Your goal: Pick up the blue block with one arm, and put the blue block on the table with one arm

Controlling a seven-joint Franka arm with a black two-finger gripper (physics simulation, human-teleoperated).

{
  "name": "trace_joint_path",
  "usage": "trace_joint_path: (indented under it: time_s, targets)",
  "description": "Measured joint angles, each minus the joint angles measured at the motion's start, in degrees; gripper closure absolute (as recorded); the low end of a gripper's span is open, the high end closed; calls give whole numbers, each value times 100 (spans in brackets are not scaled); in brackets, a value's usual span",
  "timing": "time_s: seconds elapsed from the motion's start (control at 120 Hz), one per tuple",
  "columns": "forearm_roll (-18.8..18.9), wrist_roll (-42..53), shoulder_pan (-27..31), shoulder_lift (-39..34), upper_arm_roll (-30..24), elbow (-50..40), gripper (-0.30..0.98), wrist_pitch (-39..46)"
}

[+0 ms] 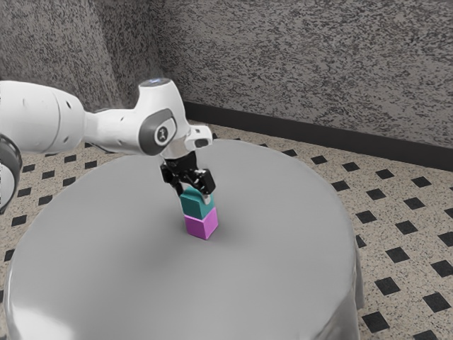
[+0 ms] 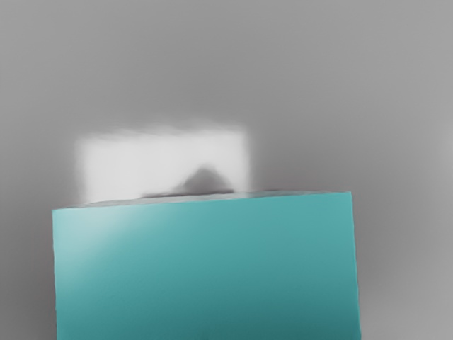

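The exterior view has the gripper (image 1: 192,191) at the blue block (image 1: 197,207), atop 1 pink block (image 1: 202,224); I cannot tell whether its fingers pinch. The wrist view shows a pale patch (image 2: 134,163) past the blue block.

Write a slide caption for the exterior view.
A black robot gripper at the top of a teal cubic block, stacked on a magenta block on a round grey table.

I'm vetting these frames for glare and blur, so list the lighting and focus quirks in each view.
Exterior view: white glare low on the table, soft shadow around the magenta block; wrist view: the teal block crisp-edged, paler near one corner, and beyond it a blurry pale patch with a dark smudge.
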Motion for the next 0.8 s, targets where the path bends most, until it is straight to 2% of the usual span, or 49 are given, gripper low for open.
trace_joint_path:
  time_s: [0.325,0.375,0.492,0.575,0.7,0.8]
  targets:
    - [-68,71,0,165,0,0,0,111]
    - [-71,79,0,168,1,0,5,127]
    - [-52,79,0,167,6,0,30,155]
    - [13,42,1,104,7,-1,40,172]
    - [139,-28,-5,-499,23,-60,38,87]
    - [241,-58,-5,-919,336,-89,36,-224]
